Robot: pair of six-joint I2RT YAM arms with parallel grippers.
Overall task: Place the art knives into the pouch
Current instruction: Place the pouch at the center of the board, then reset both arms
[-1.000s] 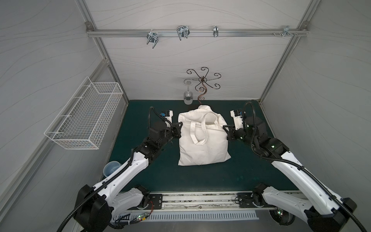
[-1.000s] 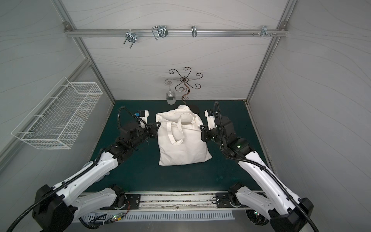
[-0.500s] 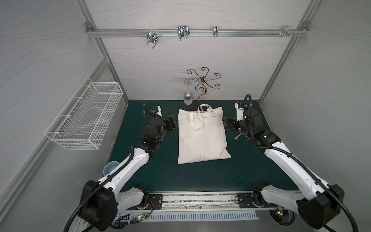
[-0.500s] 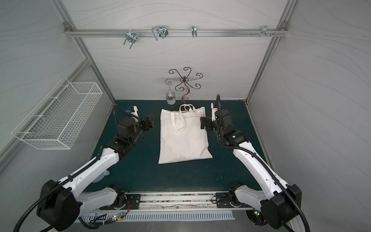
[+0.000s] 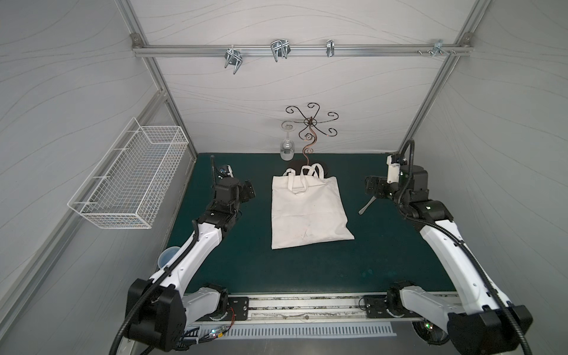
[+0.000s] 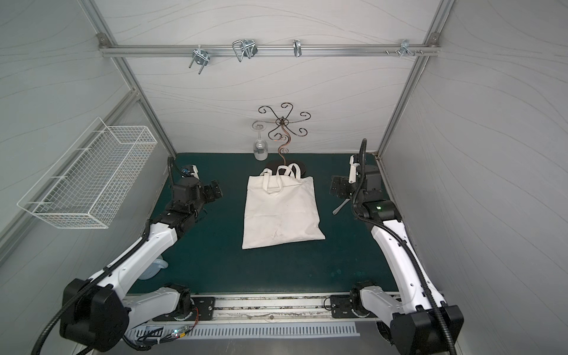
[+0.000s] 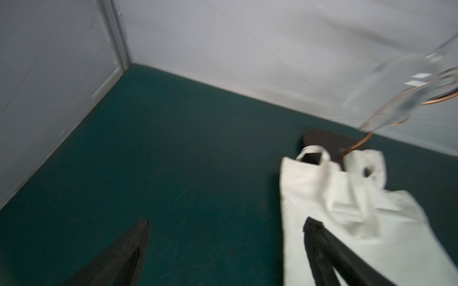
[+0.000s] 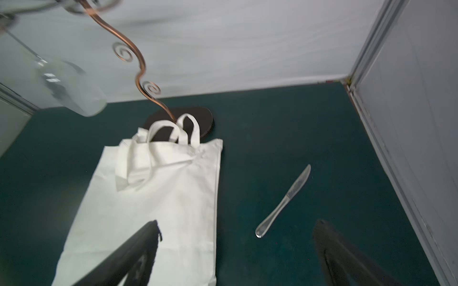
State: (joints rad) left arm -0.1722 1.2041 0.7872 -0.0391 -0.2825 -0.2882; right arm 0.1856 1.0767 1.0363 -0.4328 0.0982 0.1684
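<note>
Knife (image 5: 366, 206) blade end hidden under R gripper (image 5: 372, 188) in both top views. Glass (image 7: 401, 81) blurred in L wrist view. Blue cup (image 5: 167, 257) half hidden behind L arm (image 5: 199, 246).

The pouch (image 5: 307, 212) is plain off-white on a dark teal surface (image 5: 307, 270). Beside the pouch, the art knife (image 8: 284, 200) is shiny silver. Behind the pouch, the stand (image 5: 311, 121) is coppery with a black base.

Pouch (image 8: 161, 198) matt off-white cloth; knife (image 8: 286, 199) glossy silvery metal; table mat (image 8: 297, 123) matt green.
</note>
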